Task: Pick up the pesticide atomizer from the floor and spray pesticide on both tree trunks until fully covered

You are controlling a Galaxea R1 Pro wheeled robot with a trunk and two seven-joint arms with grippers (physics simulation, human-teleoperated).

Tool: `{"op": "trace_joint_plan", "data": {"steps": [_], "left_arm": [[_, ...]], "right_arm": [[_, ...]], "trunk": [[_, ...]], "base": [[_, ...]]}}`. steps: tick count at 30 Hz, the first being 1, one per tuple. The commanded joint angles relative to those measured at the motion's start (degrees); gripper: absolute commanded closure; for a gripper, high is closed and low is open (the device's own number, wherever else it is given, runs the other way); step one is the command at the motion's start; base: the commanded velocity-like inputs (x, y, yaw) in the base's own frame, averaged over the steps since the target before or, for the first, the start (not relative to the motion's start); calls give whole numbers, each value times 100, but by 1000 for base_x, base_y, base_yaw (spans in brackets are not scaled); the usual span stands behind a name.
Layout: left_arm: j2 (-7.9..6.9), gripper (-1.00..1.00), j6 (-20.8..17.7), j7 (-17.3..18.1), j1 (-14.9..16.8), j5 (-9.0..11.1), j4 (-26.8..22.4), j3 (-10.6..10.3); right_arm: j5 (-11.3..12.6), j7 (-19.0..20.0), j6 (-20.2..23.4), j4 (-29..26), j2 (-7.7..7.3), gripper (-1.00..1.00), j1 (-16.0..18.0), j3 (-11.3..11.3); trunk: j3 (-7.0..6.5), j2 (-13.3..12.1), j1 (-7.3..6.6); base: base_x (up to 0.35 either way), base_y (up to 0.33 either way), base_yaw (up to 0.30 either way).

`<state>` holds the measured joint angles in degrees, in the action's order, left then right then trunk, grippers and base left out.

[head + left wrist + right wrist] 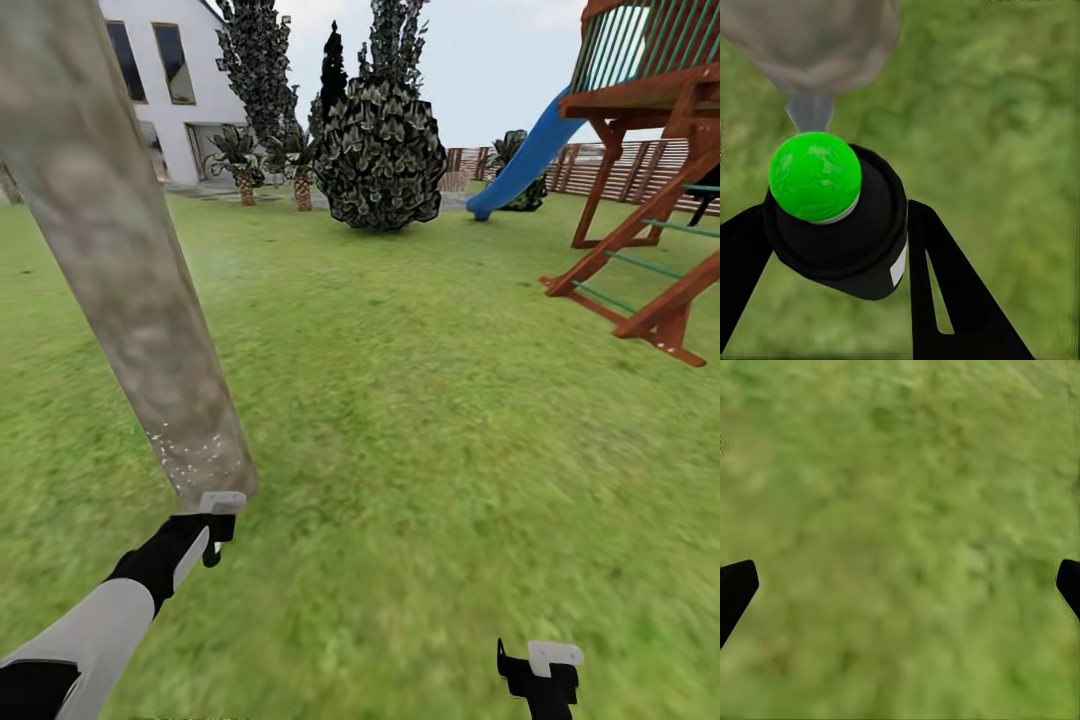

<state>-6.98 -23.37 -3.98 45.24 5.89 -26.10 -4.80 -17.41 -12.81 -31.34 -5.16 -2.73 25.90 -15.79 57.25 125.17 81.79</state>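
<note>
A mottled beige-grey tree trunk leans across the left of the head view, with white specks low on it. My left gripper sits right at the trunk's base, shut on the pesticide atomizer. The atomizer is a small black bottle whose top shows bright green here. A faint grey spray cone runs from the top to the tree trunk. My right gripper hangs low over the lawn, open, with only grass between its fingertips.
A wooden playset with a blue slide stands at the right. A dense dark bush, conifers, short palms and a white house lie far ahead. A slatted fence runs behind the playset.
</note>
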Motion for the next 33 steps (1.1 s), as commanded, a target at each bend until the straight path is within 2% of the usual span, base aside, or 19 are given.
{"op": "trace_joint_plan", "data": {"steps": [1, 20, 27, 33], "left_arm": [[-5, 100, -29, -43, 3, 60, -9, -48], [17, 100, -19, -42, 2, 70, 70, -55], [133, 100, -4, -42, 3, 60, 61, -48], [168, 100, 42, -22, 2, 11, 28, -71]], "right_arm": [[-61, -29, -13, 6, 0, -100, 3, -29], [-61, -29, -13, 6, 0, -100, 3, -29], [-61, -29, -13, 6, 0, -100, 3, -29], [-61, -29, -13, 6, 0, -100, 3, -29]], "trunk": [[5, 2, 0], [5, 2, 0], [5, 2, 0], [5, 2, 0]], "base": [[122, -271, 274], [216, -213, 275], [-1, -270, 274], [-120, -257, 227]]}}
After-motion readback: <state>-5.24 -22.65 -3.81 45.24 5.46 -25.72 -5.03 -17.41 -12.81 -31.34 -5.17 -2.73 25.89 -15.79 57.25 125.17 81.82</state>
